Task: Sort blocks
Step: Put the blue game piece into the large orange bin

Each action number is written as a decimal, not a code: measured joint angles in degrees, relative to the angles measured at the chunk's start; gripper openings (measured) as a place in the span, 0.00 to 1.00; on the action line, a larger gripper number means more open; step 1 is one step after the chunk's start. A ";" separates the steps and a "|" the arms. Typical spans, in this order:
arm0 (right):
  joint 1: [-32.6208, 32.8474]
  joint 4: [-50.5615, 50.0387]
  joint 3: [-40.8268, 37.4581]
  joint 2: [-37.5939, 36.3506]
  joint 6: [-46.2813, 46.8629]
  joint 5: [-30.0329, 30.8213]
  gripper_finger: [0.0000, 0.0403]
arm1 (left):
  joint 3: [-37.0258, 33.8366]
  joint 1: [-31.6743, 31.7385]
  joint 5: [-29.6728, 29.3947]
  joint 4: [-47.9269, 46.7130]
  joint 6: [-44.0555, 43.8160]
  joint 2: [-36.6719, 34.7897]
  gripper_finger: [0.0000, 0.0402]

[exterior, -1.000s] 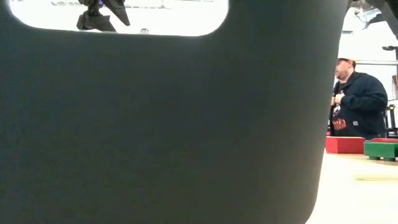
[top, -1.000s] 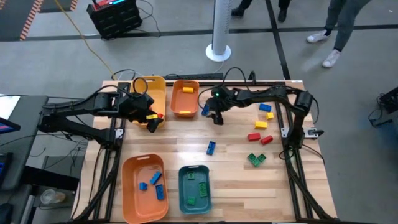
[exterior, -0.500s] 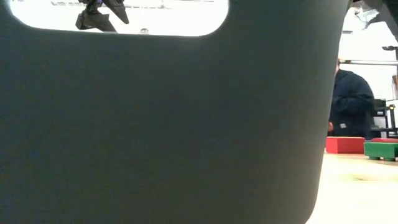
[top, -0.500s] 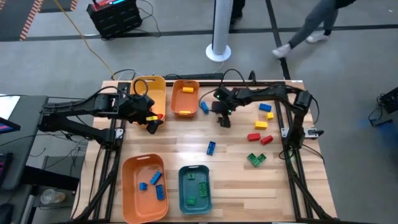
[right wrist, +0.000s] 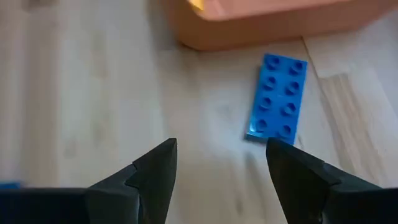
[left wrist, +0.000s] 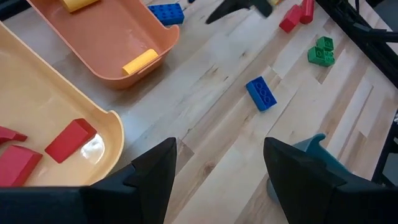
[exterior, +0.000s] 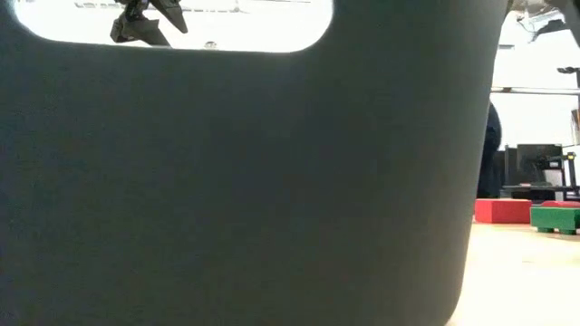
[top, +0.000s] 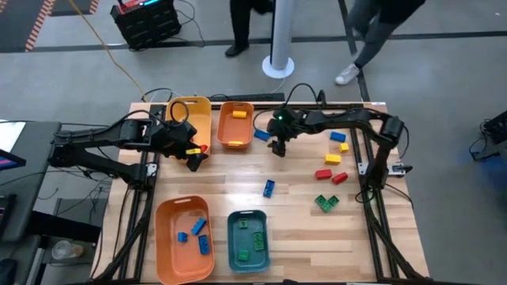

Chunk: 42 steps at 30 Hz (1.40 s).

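Overhead, the pale wooden slatted table point(top: 238, 182) carries four plastic bins: a large orange tub point(top: 162, 253) at the near left corner holding three blue studded bricks point(top: 195, 234), a teal tub point(top: 234, 252) just beside it with green bricks point(top: 247, 241) inside, a yellow bin point(top: 200, 127) at the far left with red bricks point(left wrist: 69, 138) in it, and a smaller orange bin point(top: 234, 133) next to that holding yellow bricks point(top: 238, 115).

Both dark arms reach inward from the table's sides. The left gripper point(top: 194, 157) hangs over bare wood just in front of the yellow bin, its fingers point(left wrist: 155, 171) spread apart with nothing between them. The right gripper point(top: 276, 147) hovers near the small orange bin's front corner, fingers point(right wrist: 155, 169) likewise parted and empty, above a flat blue eight-stud brick point(right wrist: 278, 96) that lies on the wood just beside that bin.

Loose pieces remain on the right half: a blue brick point(top: 269, 188) alone near the table's middle, red bricks point(top: 330, 175), a pair of green bricks point(top: 325, 203), and a yellow and blue cluster point(top: 338, 147) towards the far edge.

The low view is almost wholly blocked by a dark bin wall point(exterior: 254, 181).
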 joint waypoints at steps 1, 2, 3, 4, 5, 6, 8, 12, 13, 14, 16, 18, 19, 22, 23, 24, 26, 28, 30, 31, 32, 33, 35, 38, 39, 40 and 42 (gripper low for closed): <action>-0.03 0.87 -0.04 1.05 -0.17 0.25 0.65 | 0.00 -0.14 0.00 0.00 -0.26 0.00 0.59; 0.01 2.10 -0.06 1.86 -0.63 0.57 0.65 | 0.00 -0.34 -0.02 0.00 -0.57 0.00 0.59; 0.03 3.26 -0.04 2.53 -0.65 1.39 0.65 | 0.00 -0.46 0.00 0.02 -0.96 0.00 0.59; -0.06 3.75 -0.04 2.96 -0.23 2.63 0.65 | 0.00 -0.56 0.02 0.00 -1.36 0.00 0.59; -0.07 4.08 -0.04 3.46 0.30 3.14 0.65 | 0.00 -0.78 0.09 0.00 -1.88 0.00 0.59; -0.06 4.97 -0.04 3.80 0.71 3.17 0.65 | 0.00 -1.03 0.09 0.00 -2.33 0.00 0.59; 0.14 5.98 -0.04 3.88 1.01 4.40 0.65 | 0.00 -1.45 0.09 -0.05 -3.04 0.00 0.59; 1.35 5.88 -0.06 2.44 1.68 8.28 0.65 | 0.00 -2.26 0.10 -0.12 -4.48 0.00 0.59; 1.76 6.52 -0.05 2.15 1.46 8.70 0.65 | 0.00 -2.38 0.09 -0.13 -4.60 0.00 0.59; 2.15 7.36 0.02 2.05 1.00 9.00 0.65 | 0.00 -2.40 0.12 -0.13 -4.63 0.00 0.59; 2.74 7.65 0.02 2.13 -0.57 9.15 0.65 | 0.00 -2.38 0.13 -0.15 -4.58 0.00 0.59; 2.99 8.22 0.00 2.79 -2.27 9.33 0.65 | 0.00 -2.37 0.11 -0.17 -4.57 0.00 0.59; 2.87 8.15 -0.01 2.86 -3.08 9.57 0.65 | 0.00 -2.37 0.13 -0.17 -4.67 0.00 0.59; 1.79 10.04 0.05 3.74 -4.64 9.78 0.65 | 0.00 -2.37 0.13 -0.16 -5.10 0.00 0.59; 1.23 9.65 -0.02 3.82 -4.68 9.92 0.65 | 0.00 -2.40 0.13 -0.20 -5.40 0.00 0.59; 0.72 9.45 -0.07 3.85 -4.68 9.97 0.65 | 0.00 -2.50 0.17 -0.20 -5.69 0.00 0.59; -0.19 10.23 -0.03 3.82 -4.81 10.04 0.65 | 0.00 -2.64 0.22 -0.20 -5.93 0.00 0.59; -1.19 10.29 -0.02 3.80 -5.66 10.03 0.65 | 0.00 -2.90 0.20 -0.39 -6.40 0.00 0.59; -2.14 10.21 -0.02 3.82 -6.40 9.40 0.65 | 0.00 -2.97 0.22 -0.48 -6.48 0.00 0.59; -2.66 10.11 -0.02 3.82 -6.77 8.64 0.65 | 0.00 -2.99 0.22 -0.46 -6.61 0.00 0.59; -3.08 10.17 -0.02 3.82 -7.27 7.89 0.65 | 0.00 -2.99 0.22 -0.46 -6.72 0.00 0.59; -3.59 10.24 -0.02 3.81 -7.68 7.12 0.65 | 0.00 -2.99 0.22 -0.46 -6.81 0.00 0.59; -4.39 10.18 -0.02 3.85 -7.87 5.21 0.65 | 0.00 -2.97 0.22 -0.45 -6.81 0.00 0.59; -4.90 11.79 0.05 5.75 -7.89 1.99 0.65 | 0.00 -2.97 0.22 -0.43 -6.83 0.00 0.59; -4.80 11.54 0.01 6.62 -8.29 1.93 0.65 | 0.00 -2.97 0.22 -0.44 -6.99 0.00 0.59; -4.61 11.90 0.00 7.51 -8.76 1.95 0.65 | 0.00 -2.97 0.22 -0.44 -7.37 0.00 0.59; -4.47 13.13 0.00 8.11 -8.71 1.89 0.65 | 0.00 -2.98 0.23 -0.35 -7.97 0.00 0.59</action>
